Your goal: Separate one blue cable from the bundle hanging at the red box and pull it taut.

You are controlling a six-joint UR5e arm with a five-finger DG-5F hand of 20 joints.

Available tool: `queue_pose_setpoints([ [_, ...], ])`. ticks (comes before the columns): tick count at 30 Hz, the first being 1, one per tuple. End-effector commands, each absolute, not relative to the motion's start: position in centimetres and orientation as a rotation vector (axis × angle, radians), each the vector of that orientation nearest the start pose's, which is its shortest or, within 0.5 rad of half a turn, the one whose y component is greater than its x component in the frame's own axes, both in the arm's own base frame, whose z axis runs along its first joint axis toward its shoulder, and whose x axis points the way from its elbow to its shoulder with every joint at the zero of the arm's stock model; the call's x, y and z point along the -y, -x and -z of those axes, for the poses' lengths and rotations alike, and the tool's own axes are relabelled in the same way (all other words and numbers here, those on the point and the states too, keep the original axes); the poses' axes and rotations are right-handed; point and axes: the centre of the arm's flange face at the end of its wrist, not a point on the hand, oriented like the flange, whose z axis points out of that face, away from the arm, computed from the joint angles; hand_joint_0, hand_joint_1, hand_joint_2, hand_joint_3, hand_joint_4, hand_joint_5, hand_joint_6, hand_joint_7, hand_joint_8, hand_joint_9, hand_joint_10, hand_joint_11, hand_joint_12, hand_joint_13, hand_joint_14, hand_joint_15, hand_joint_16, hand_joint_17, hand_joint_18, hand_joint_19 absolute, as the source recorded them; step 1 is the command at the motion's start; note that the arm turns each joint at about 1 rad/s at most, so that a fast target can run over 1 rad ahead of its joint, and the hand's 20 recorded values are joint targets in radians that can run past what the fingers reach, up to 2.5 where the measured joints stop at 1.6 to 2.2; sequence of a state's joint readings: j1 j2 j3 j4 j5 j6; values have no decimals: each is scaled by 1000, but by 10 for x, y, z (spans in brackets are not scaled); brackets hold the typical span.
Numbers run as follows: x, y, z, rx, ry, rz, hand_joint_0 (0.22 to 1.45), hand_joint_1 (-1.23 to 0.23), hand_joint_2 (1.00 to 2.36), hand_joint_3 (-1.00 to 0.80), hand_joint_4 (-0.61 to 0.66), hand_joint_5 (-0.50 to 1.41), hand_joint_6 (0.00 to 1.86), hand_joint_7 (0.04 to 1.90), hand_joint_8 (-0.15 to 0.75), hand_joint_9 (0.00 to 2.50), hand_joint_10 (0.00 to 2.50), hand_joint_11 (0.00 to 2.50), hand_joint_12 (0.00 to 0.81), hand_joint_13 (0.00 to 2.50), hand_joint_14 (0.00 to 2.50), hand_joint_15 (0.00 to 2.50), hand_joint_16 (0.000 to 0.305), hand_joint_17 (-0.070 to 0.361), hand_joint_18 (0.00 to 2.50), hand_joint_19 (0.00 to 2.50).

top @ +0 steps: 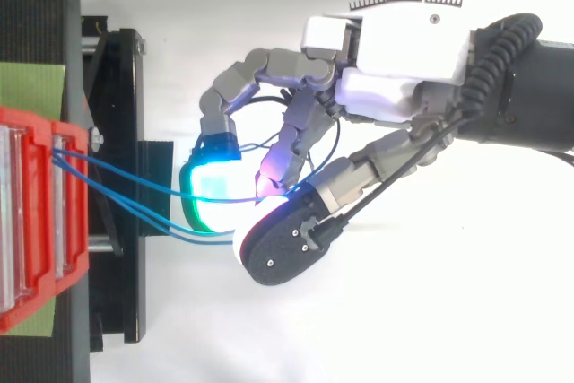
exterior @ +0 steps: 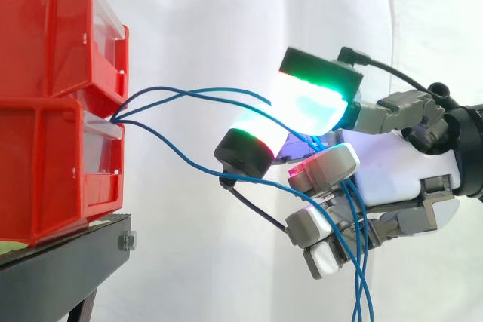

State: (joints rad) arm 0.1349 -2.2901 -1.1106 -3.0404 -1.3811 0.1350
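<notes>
Several thin blue cables (exterior: 177, 94) come out between the two stacked red bins (exterior: 45, 164) and fan out rightward to my hand (exterior: 396, 167). The fingers are curled, and a green-cyan glowing pad (exterior: 313, 103) sits above the dark thumb pad (exterior: 243, 154). Some cables (exterior: 361, 280) pass between the thumb and the fingers, then hang down below the hand. The lowest cable (exterior: 181, 157) sags to the thumb's underside. One upper cable runs on behind the glowing pad. From above, the cables (top: 126, 187) run from the bin front (top: 63, 213) into the hand (top: 404, 56).
The red bins stand on a black stand (exterior: 60, 273) at the left, with a bolt at its edge (exterior: 127, 241). A white curtain (exterior: 226, 20) hangs behind. From above, the black frame (top: 121, 132) juts toward the hand, and a green strip (top: 31, 82) lies beside the bins.
</notes>
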Motion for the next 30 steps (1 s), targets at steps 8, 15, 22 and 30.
queue_pose_setpoints([
  [8, 50, -754, -268, -1216, -1433, -1163, 548, -666, 1000, -500, -53, -176, 908, 933, 244, 1275, 13, 1294, 364, 1028, 26, 807, 51, 115, 833, 678],
  [15, 50, -754, -268, -1219, -1431, -1166, 513, -677, 1000, -500, -49, -182, 891, 934, 255, 1263, 11, 1278, 375, 1029, 23, 815, 54, 121, 834, 685],
  [22, 52, -754, -269, -1216, -1432, -1165, 370, -814, 1000, -500, -3, -196, 894, 827, 314, 1160, 4, 1197, 432, 968, 21, 784, 67, 150, 824, 658],
  [30, 51, -754, -269, -1211, -1431, -1165, 430, -672, 1000, -500, -32, -190, 875, 851, 298, 1157, 8, 1205, 413, 938, 23, 771, 61, 138, 788, 669],
])
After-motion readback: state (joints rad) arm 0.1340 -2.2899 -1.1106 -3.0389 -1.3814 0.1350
